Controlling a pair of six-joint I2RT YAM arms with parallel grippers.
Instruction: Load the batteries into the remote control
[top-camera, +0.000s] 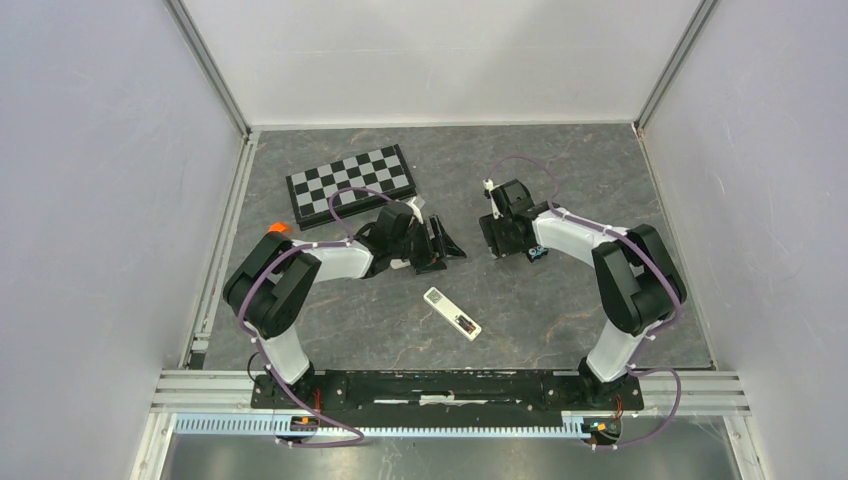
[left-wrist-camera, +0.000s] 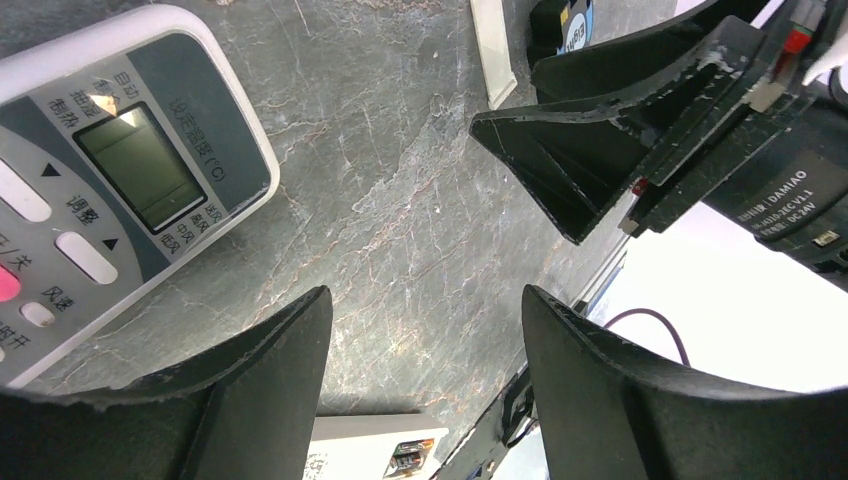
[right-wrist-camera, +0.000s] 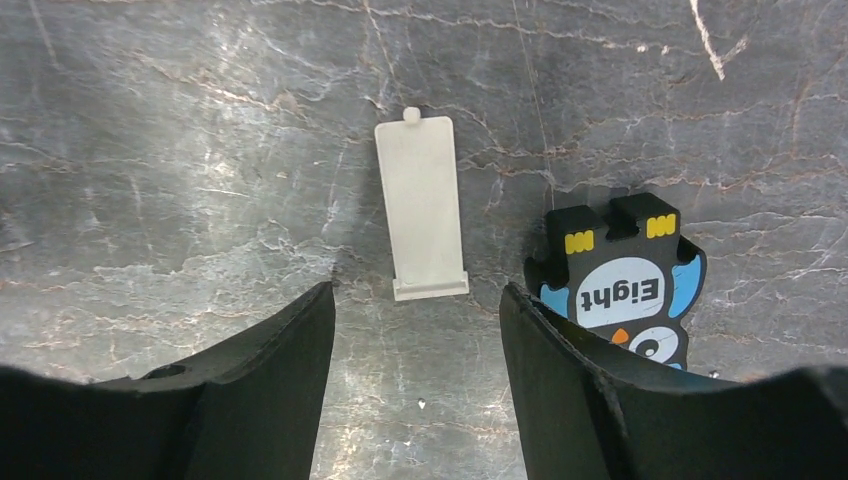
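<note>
Right gripper (right-wrist-camera: 417, 305): spread, pinching nothing, low over the white battery cover (right-wrist-camera: 421, 205) laid flat beyond the remote control (top-camera: 452, 312) — probably put aside to keep the recess free. Left gripper (left-wrist-camera: 427, 300): spread too, empty, also beyond the remote control. No clear sight of the batteries — recess content too small to tell.

Remote control (top-camera: 452, 312): long slim white bar, flat on dark stone-pattern table (top-camera: 560, 310), lying diagonally, one end far-left, other near-right. Back faces up; battery recess at near-right end uncovered, dark inside. Left wrist view catches only that end (left-wrist-camera: 360, 440) at bottom edge. Batteries: none discernible; cannot tell whether any sit in recess.
</note>
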